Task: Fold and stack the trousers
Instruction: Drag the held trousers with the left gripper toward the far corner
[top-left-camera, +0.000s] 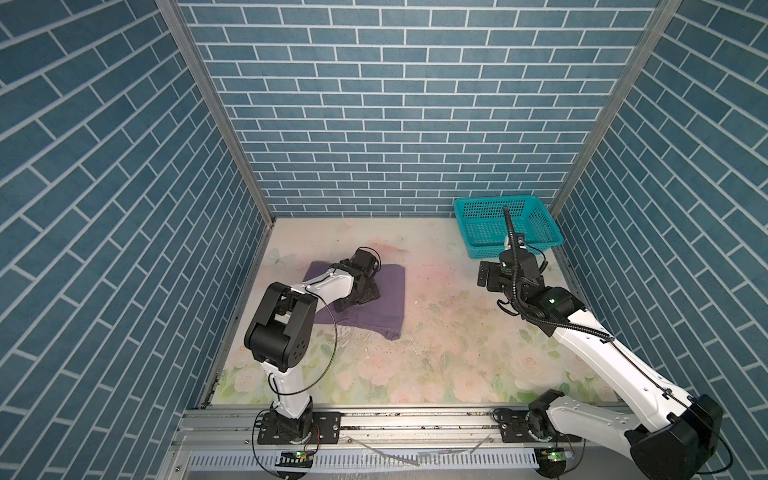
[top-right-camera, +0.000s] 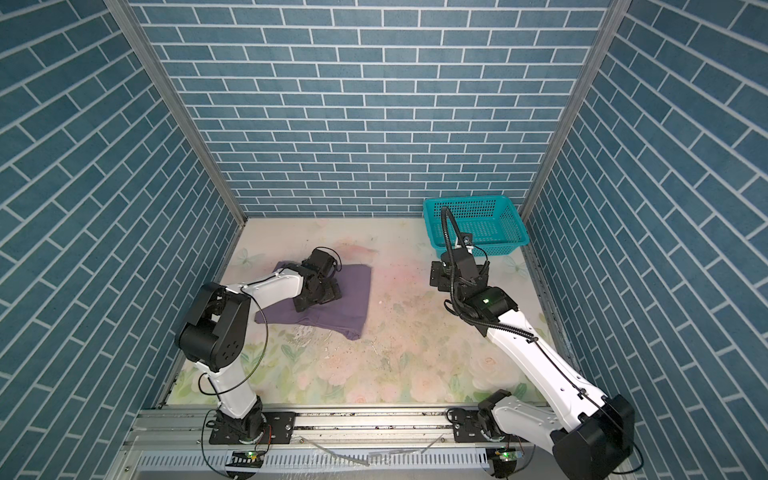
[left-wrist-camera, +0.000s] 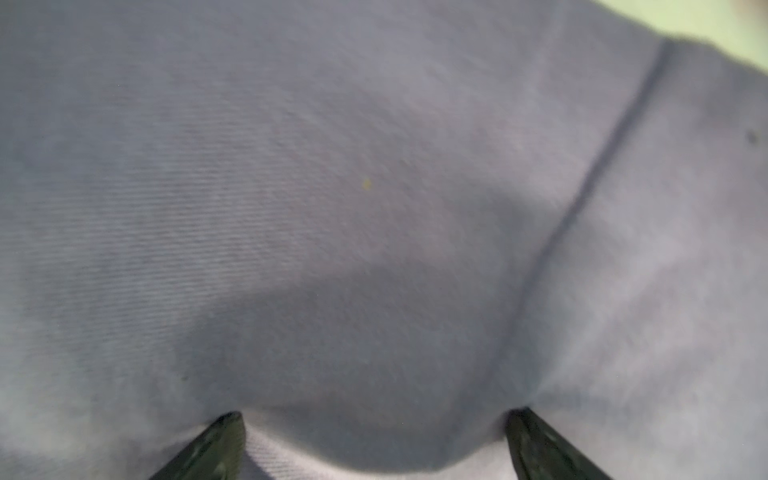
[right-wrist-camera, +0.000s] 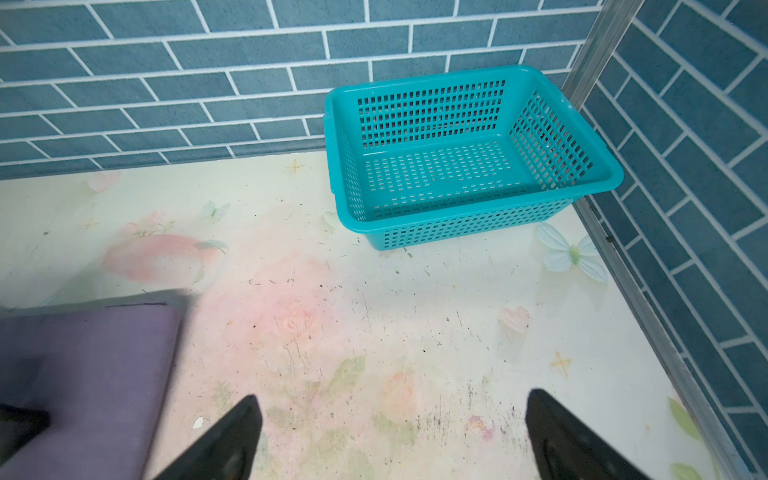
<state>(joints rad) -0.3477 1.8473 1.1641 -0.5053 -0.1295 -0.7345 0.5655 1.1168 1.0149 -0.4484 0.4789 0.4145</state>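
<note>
The mauve trousers (top-left-camera: 384, 291) (top-right-camera: 353, 291) lie folded into a flat bundle on the left part of the table. My left gripper (top-left-camera: 360, 300) (top-right-camera: 318, 300) is open and points down onto their top layer. In the left wrist view the fabric (left-wrist-camera: 374, 166) fills the picture, and the left gripper (left-wrist-camera: 376, 417) has its two fingertips spread wide and touching the cloth. My right gripper (top-left-camera: 492, 276) (top-right-camera: 440, 276) hovers open over bare table to the right, holding nothing. In its wrist view the right gripper (right-wrist-camera: 390, 403) is well apart from the trousers' edge (right-wrist-camera: 91, 365).
A teal perforated basket (top-left-camera: 490, 198) (top-right-camera: 469, 198) (right-wrist-camera: 457, 232) stands in the back right corner, with nothing inside. The floral table mat (top-left-camera: 436, 332) is bounded by blue brick-pattern walls on three sides and a metal rail along the front.
</note>
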